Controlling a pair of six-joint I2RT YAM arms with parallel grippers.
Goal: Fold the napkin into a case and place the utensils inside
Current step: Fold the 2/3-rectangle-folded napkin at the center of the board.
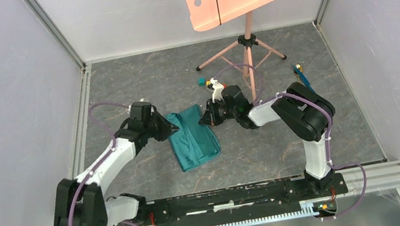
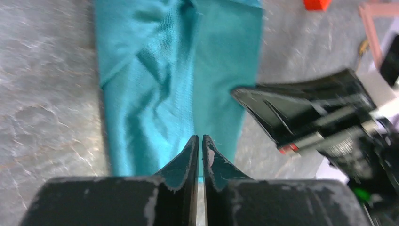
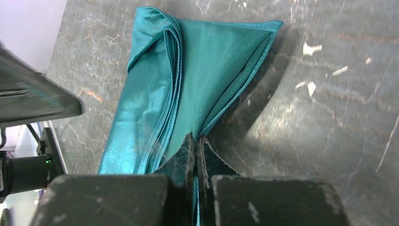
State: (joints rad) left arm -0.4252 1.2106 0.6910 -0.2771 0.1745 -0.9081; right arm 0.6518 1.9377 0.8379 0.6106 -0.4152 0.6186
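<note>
Napkin [image 1: 192,137]: mid-table [image 1: 137,80], btw the two grippers, folded lengthwise into a rumpled multi-layer strip w/ one short end toward the arm bases and the other toward the back. R gripper [image 1: 206,119]: at the strip's far right corner, fingers [image 3: 181,162] pressed together on a cloth edge, teal showing in the slit btw them. Cloth raised there into a tent-like ridge, running from the far corner to the tips. Stacked hems visible in R wrist view, curving along the left of that ridge; shiny flat layer beyond them, lying on the table. L gripper [image 1: 173,128]: at the strip's far left edge, fingers [image 2: 186,160] nearly together, only a thin slit left. Tips over the cloth close to its edge, but can't tell whether any cloth is pinched. In L wrist view, R gripper seen just beside the napkin's right edge, blurred. Utensils [image 1: 301,74]: well apart from the napkin, on the table at far right, beyond R arm [image 1: 308,116]. Thin blue piece w/ a golden bit at its far end; too small for finer detail. Small coloured cubes [image 1: 202,80]: behind R gripper, near the feet of the pink stand [image 1: 247,43]. Red cube [image 2: 316,4]: at top edge of L wrist view, apart from the cloth.
</note>
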